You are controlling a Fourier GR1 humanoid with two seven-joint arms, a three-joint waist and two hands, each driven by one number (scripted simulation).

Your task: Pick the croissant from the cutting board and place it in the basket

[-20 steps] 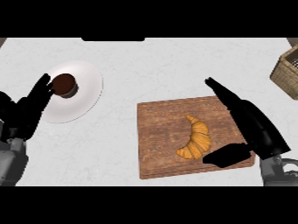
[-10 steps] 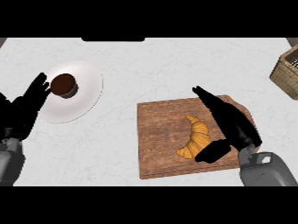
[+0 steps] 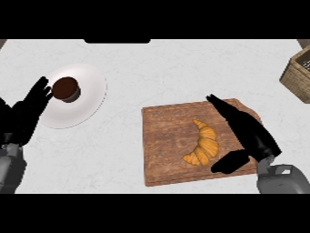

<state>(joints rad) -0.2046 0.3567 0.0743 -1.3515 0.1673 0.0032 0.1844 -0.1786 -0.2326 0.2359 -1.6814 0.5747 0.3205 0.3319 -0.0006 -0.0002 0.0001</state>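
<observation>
Early stage: croissant (image 3: 203, 146) still on cutting board (image 3: 171, 132), ungrasped. Right hand (image 3: 246, 131) alongside at 3 o'clock, fingers straight, thumb apart. Basket (image 3: 307, 75) at 2 o'clock, awaiting delivery.

Cutting board (image 3: 174, 132): brown wood, grained, matt. Basket (image 3: 303, 77): woven wicker, rough. Plate (image 3: 90, 98): white, smooth, lightly glossy. Bench (image 3: 177, 73): pale, faintly mottled, stone-like. Croissant (image 3: 204, 143): golden, ridged crust.
</observation>
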